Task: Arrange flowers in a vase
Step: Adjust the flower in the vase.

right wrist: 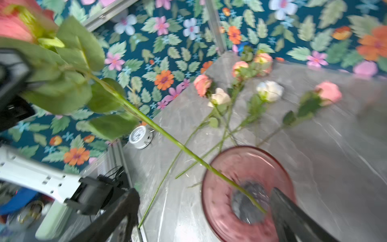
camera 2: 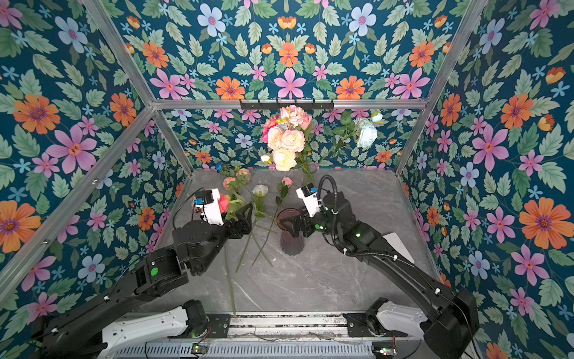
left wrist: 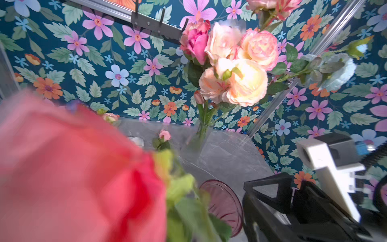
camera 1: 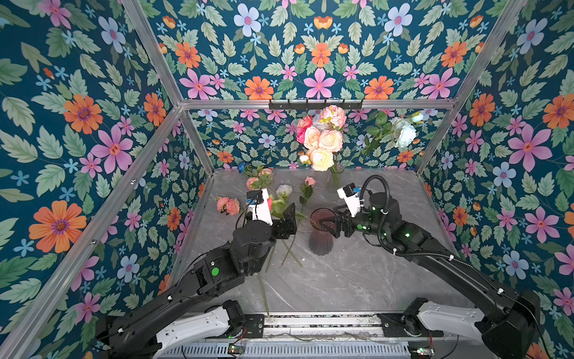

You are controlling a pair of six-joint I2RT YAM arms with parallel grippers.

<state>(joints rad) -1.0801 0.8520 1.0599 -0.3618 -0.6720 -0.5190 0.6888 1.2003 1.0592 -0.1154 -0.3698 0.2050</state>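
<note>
One rose (left wrist: 73, 167) stem-down in pink vase (camera 1: 321, 239); several flowers (right wrist: 270, 91) loose on bench (camera 1: 341, 279) behind vase. Left tool (camera 1: 291, 214), right tool (camera 1: 326, 226): jaws apart.

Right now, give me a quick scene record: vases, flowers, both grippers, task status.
pink vase: upright, mid table
coral rose: stem end inside the pink vase, bloom leaning toward the left gripper
left gripper: open, beside the rose's leaves
right gripper: open, at the pink vase's rim
loose flowers: several lying on the table beyond the pink vase
clear vase: at the back, holding a full bouquet
status: one stem in, loose flowers not yet placed
</note>
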